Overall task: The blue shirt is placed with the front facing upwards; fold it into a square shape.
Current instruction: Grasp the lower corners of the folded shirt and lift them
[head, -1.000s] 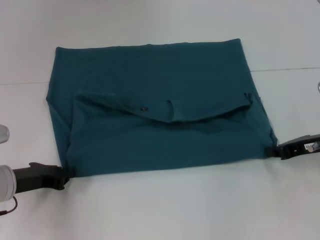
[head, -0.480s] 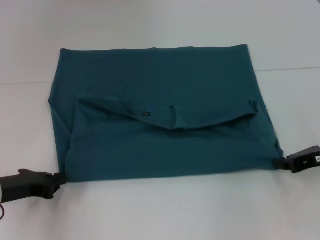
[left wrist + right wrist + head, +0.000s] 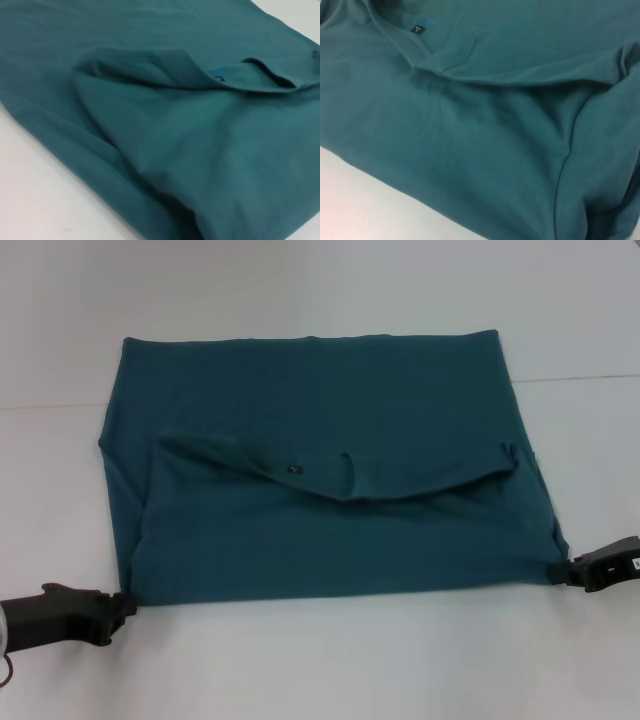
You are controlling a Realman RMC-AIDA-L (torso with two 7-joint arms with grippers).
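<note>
The blue shirt (image 3: 330,440) lies flat on the white table (image 3: 330,660), folded into a wide rectangle. Its collar edge lies across the middle, with the small dark neck label (image 3: 292,469) showing. Tiny lettering shows on the label. My left gripper (image 3: 118,604) is low at the shirt's near left corner, shut on the cloth. My right gripper (image 3: 562,571) pinches the near right corner, which is drawn out into a point. The left wrist view is filled with the shirt (image 3: 200,150) and its label (image 3: 218,77). The right wrist view shows the shirt (image 3: 470,125) and label (image 3: 417,29) too.
Bare white table surrounds the shirt on every side. A thin seam line (image 3: 580,378) runs across the table at the far right. No other objects are in view.
Both grippers have moved outward and toward me with the near corners. This has drawn the shirt's near edge wider and flatter. Most of it happened in the first half second.
</note>
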